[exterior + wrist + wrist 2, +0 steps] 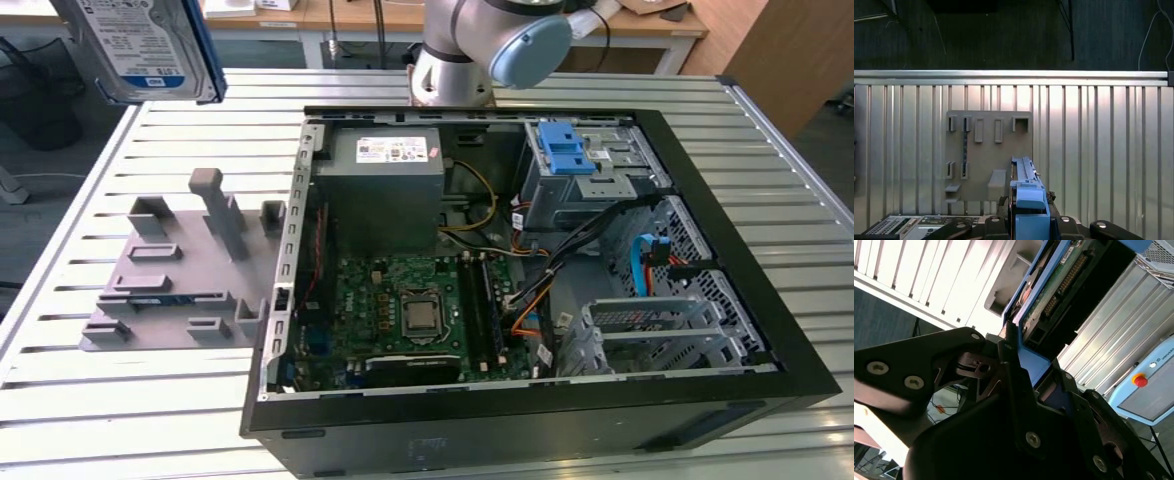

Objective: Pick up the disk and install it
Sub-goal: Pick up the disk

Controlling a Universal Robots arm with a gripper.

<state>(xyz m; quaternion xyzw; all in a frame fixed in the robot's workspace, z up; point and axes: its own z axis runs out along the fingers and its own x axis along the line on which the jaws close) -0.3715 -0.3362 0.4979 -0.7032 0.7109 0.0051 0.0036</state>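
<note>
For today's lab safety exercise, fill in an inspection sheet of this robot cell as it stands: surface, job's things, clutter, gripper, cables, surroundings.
Surface: slatted metal table, carrying an open computer case.
Job's things: the disk held in the air; blue-latched drive cage inside the case.
Clutter: grey fixture plate beside the case.
Gripper: gripper shut on the disk's blue carrier.
Cables: blue cable and yellow-black wires loose inside the case.
Surroundings: desks behind the table; dark floor.
</note>
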